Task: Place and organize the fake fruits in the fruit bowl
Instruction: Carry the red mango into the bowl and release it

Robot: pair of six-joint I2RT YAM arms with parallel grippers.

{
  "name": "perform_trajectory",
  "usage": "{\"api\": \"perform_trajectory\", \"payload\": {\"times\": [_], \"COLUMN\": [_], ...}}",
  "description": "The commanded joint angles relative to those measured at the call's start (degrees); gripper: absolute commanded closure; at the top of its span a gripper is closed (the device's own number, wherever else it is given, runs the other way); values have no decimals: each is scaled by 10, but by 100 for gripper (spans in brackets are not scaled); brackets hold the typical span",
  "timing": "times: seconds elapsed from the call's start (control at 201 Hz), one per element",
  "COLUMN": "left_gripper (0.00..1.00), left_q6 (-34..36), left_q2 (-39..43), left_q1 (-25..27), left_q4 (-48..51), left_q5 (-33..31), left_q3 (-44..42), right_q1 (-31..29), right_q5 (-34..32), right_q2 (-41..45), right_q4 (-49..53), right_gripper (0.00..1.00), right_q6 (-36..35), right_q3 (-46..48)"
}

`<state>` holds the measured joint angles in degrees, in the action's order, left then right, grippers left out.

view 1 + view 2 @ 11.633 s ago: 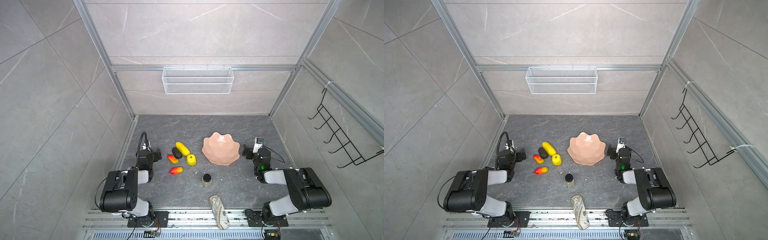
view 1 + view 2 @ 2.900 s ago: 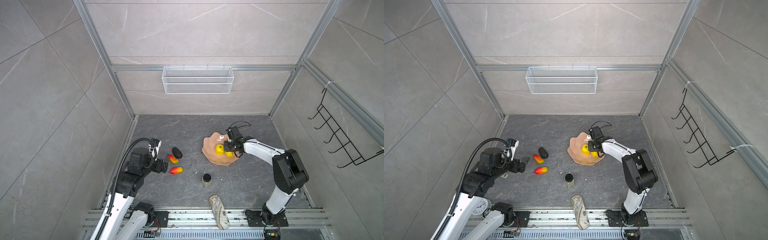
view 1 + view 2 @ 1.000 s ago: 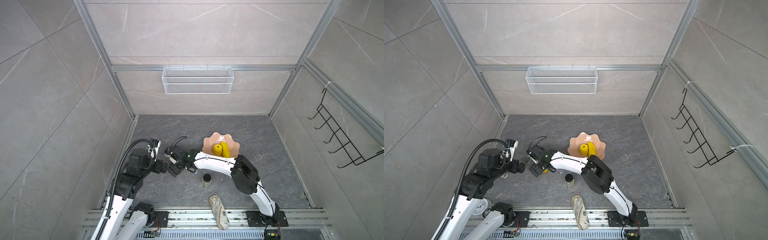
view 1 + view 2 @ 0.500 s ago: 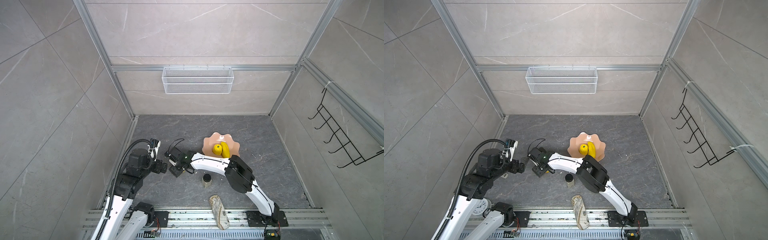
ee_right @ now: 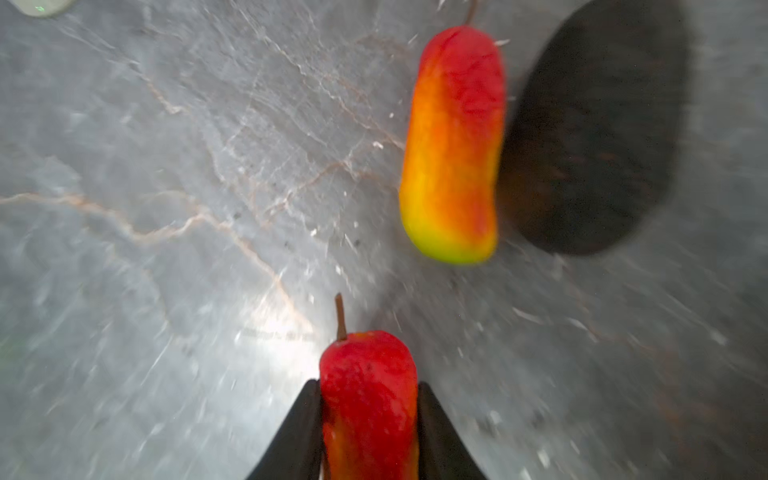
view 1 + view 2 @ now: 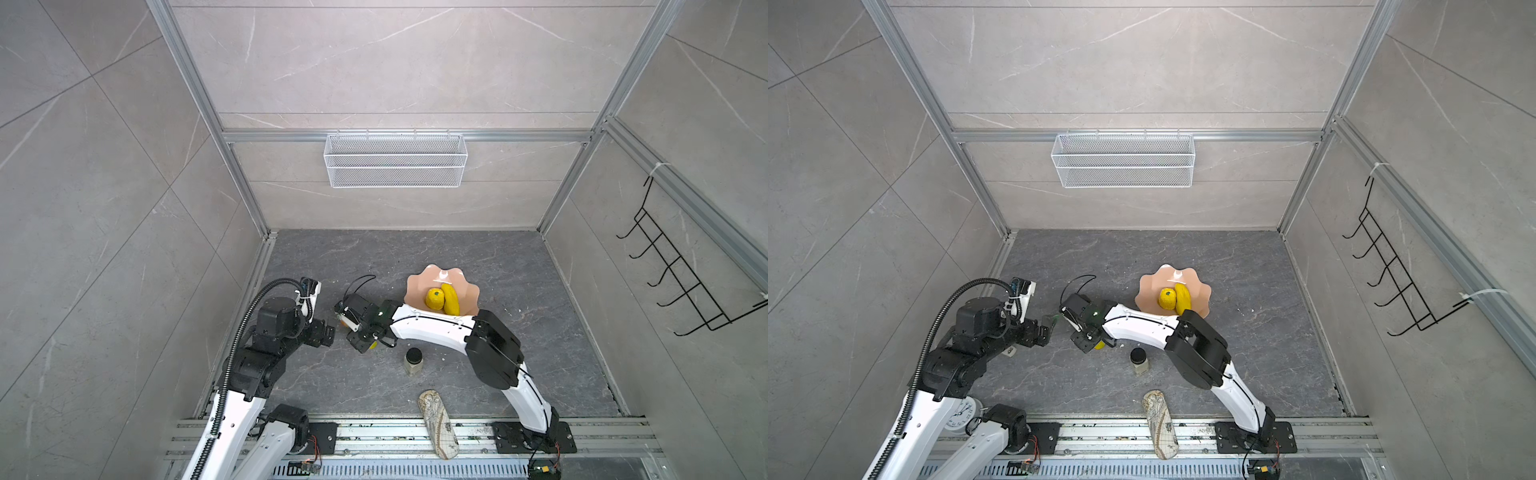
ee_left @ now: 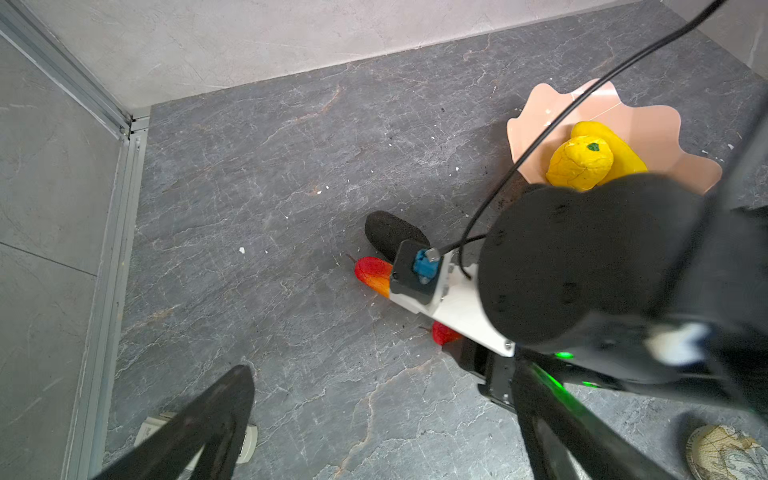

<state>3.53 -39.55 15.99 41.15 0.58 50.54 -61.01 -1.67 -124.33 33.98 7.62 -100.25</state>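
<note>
The right gripper (image 5: 369,395) pinches a red-to-yellow mango (image 5: 365,365) between its two fingers, stem end forward, outside the fruit bowl (image 6: 417,284) and well to the left of it in both top views; whether this fruit touches the floor cannot be told; the long yellow fruit (image 6: 452,300) and the stubby yellow fruit (image 6: 434,298) lie touching, side by side, inside the fruit bowl; the second mango (image 5: 453,153) and the blackish oval fruit (image 5: 590,137) lie just beside each other on the floor, left of the fruit bowl; the left gripper (image 7: 380,372) hangs farther left of the fruit bowl, fingers spread wide, holding nothing; the black-lidded jar (image 6: 413,360) stands near the fruit bowl, on its front side.
</note>
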Motion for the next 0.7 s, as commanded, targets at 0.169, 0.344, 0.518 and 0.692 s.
{"api": "perform_trajectory", "payload": {"times": [0.169, 0.344, 0.518, 0.692], "left_gripper": [0, 0, 0, 0], "left_q6": [2, 2, 1, 1], "left_q2": [5, 6, 2, 0], "left_q1": [-3, -3, -3, -3], "left_q4": [-9, -9, -9, -9], "left_q5": [11, 13, 15, 17], "left_q3": [-1, 0, -1, -1], "right_q1": [75, 134, 161, 166], "right_q5": [-54, -122, -148, -186], "right_q2": [193, 227, 239, 216], "right_q4": [-11, 16, 8, 6], "right_gripper": [72, 73, 73, 73], "right_q6": [-11, 0, 0, -3], "right_q3": [130, 182, 231, 241]}}
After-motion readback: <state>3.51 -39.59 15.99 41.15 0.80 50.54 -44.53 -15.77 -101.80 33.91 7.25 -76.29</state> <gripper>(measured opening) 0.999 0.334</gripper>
